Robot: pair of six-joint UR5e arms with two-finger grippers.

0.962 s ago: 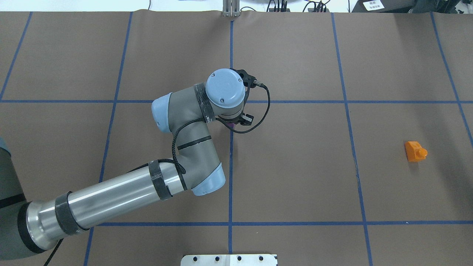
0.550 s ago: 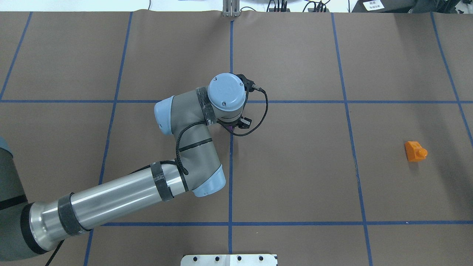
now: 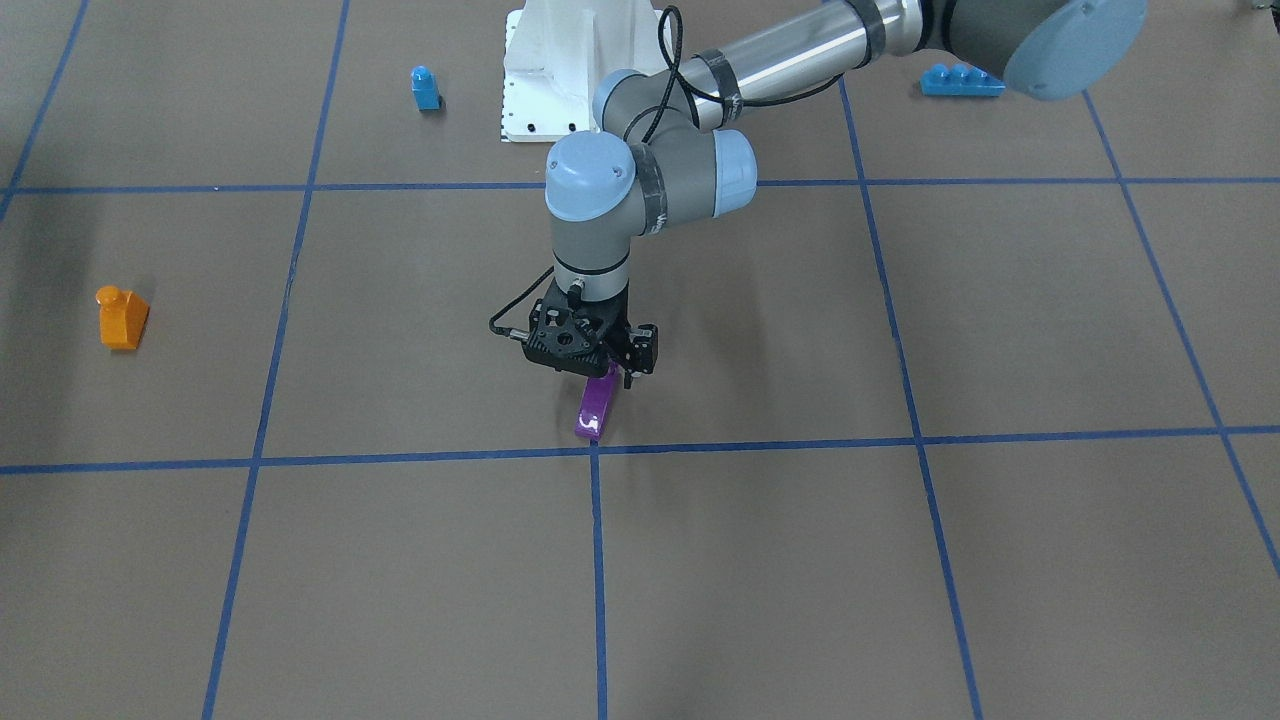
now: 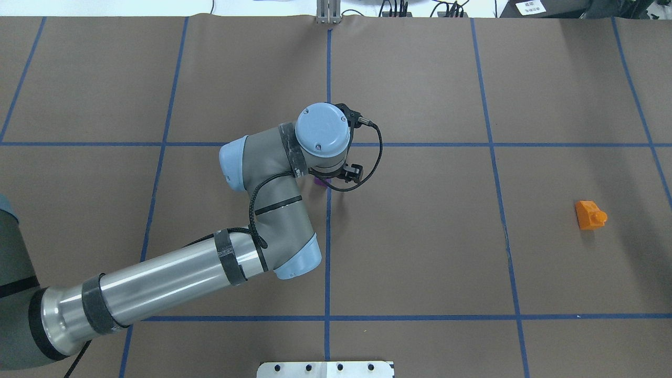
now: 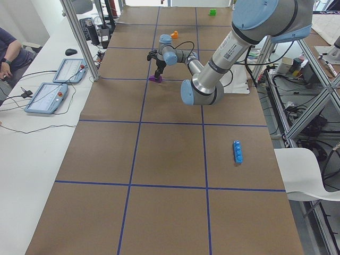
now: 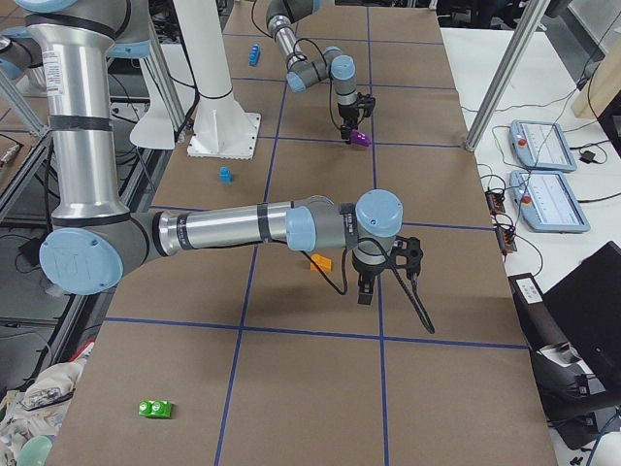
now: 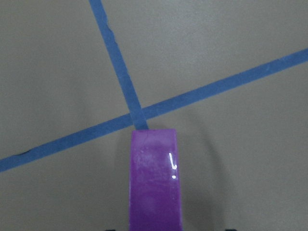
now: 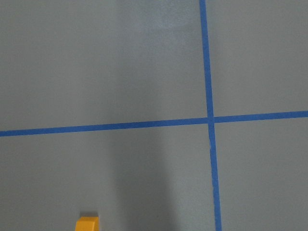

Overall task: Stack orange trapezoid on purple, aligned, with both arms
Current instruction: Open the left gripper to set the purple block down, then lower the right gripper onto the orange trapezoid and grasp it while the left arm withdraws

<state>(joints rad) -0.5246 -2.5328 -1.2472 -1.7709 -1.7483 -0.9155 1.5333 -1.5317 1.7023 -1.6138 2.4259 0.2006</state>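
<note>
The purple block (image 3: 596,408) is at my left gripper (image 3: 603,374), which is opening around its upper end. Its lower end is close to the tape crossing at the table's middle. It fills the bottom of the left wrist view (image 7: 155,183), and only a sliver shows in the overhead view (image 4: 319,182). The orange trapezoid (image 4: 590,214) lies alone far to my right, and also shows in the front view (image 3: 122,318). My right gripper (image 6: 365,294) hangs beside the orange trapezoid (image 6: 321,260); I cannot tell if it is open or shut. The orange block's edge shows in the right wrist view (image 8: 87,224).
A small blue single-stud block (image 3: 425,88) and a long blue brick (image 3: 962,80) lie near the white robot base (image 3: 550,70). A green block (image 6: 155,409) lies at the table's near right end. Blue tape lines cross the brown table cover.
My left wrist has come slightly toward the robot and turned a little with the purple block. The orange trapezoid has not moved.
</note>
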